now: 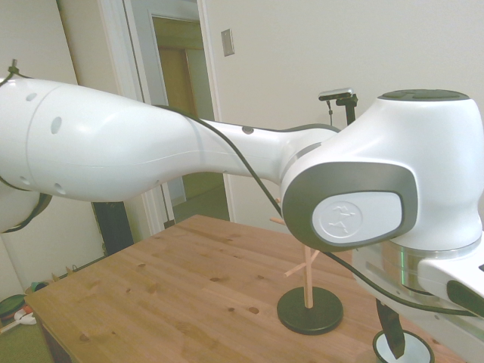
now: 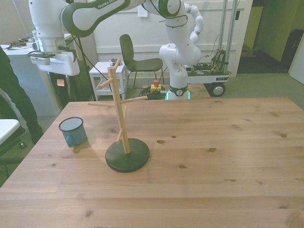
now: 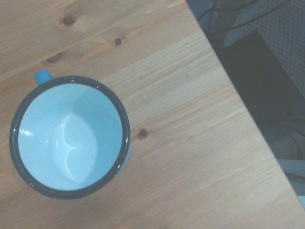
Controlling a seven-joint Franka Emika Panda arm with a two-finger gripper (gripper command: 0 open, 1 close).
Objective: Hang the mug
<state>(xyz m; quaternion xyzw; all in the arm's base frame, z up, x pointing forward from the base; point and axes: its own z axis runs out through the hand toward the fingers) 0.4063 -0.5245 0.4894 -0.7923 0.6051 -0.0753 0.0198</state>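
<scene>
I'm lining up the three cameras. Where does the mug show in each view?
Side view: mug at the bottom right corner, only its rim showing, beside the peg tree.
Front view: mug upright on the table near the front view's left edge, apart from the peg tree.
Wrist view: mug seen from above, empty.
Shared landmark: the peg tree's black base, absent from the wrist view.

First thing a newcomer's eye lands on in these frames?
The wooden peg tree on its black base, standing mid-table with bare pegs. Next, the light-blue mug upright near the table's edge at the front view's left, apart from the tree. The white arm fills the side view.
</scene>
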